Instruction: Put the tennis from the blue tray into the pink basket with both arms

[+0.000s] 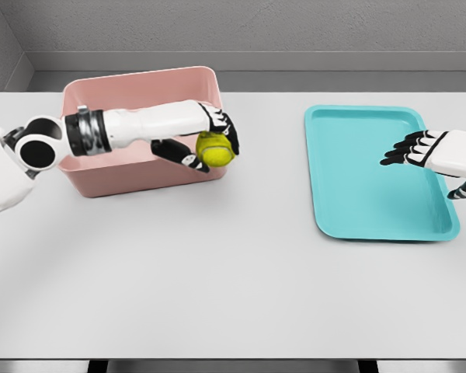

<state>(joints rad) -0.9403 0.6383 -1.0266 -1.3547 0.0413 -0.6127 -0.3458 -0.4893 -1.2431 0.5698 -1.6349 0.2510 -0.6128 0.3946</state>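
A yellow-green tennis ball is held in my left hand, whose fingers curl over it and whose thumb closes under it. The ball hangs at the front right corner of the pink basket, just over its rim. My left forearm stretches across the basket from the left. The blue tray lies on the right side of the table with nothing in it. My right hand hovers over the tray's right part with fingers stretched out, holding nothing.
A white table carries both containers, with a wide bare strip between basket and tray and along the front. A grey wall stands behind the far edge.
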